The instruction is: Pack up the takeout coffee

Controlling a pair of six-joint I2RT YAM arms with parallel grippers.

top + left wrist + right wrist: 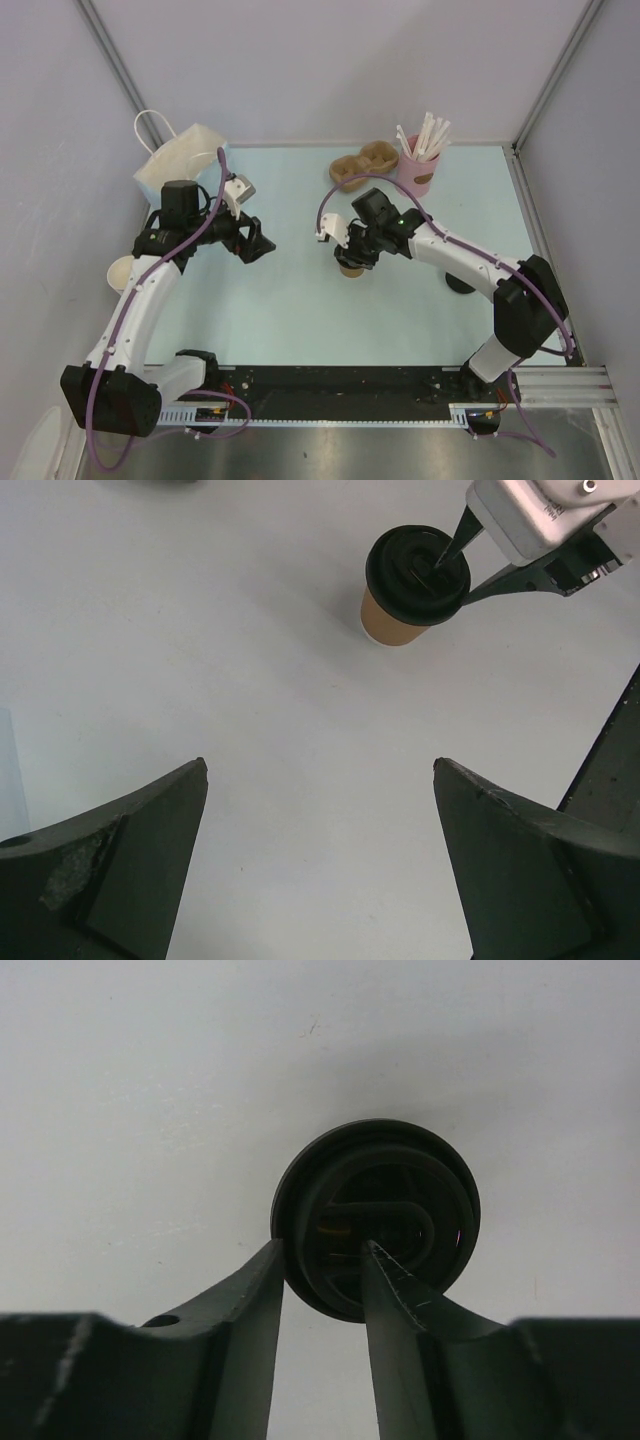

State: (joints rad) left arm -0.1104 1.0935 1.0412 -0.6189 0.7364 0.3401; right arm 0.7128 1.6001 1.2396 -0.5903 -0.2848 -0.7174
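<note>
Currently right fingers (378, 1275) are part-closed, straddling one side of the takeout coffee (396, 622) lid (405, 1170); firm grip or not, can't tell. Coffee upright on tabletop (250, 670). Left fingers (150, 850) wide open, empty, coffee well ahead of them.

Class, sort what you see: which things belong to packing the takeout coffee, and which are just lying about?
Belong to the job:
coffee cup with black lid
paper bag, probably what it goes into

Lying about:
tan cup carrier, empty
pink cup of straws
</note>
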